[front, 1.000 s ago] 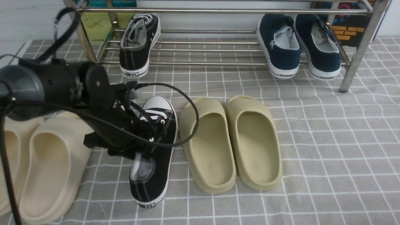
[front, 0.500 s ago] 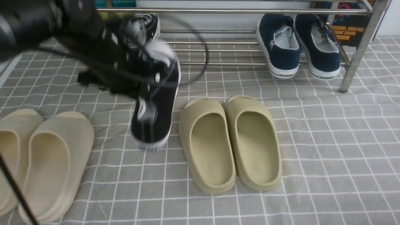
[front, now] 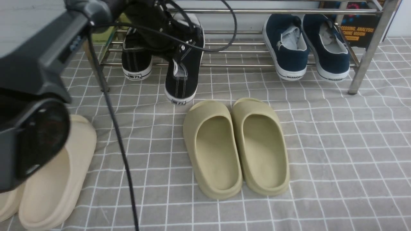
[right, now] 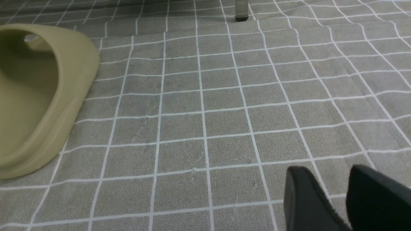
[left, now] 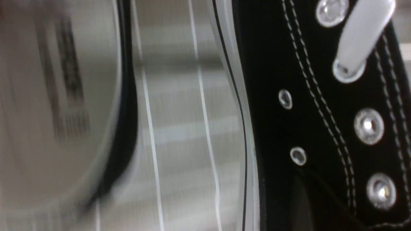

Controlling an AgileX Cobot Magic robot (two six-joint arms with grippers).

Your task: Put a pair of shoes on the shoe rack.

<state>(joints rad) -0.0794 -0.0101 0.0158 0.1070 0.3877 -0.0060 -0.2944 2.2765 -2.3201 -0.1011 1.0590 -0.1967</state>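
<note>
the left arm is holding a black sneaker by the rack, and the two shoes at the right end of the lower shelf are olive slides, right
Not quite: in the front view, the two shoes at the right end of the lower shelf are navy slip-ons. The rest stands.

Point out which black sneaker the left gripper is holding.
The black sneaker nearer the navy shoes: the left gripper grips its side, and its heel sticks out farther from the rack than the other black sneaker's.
</note>
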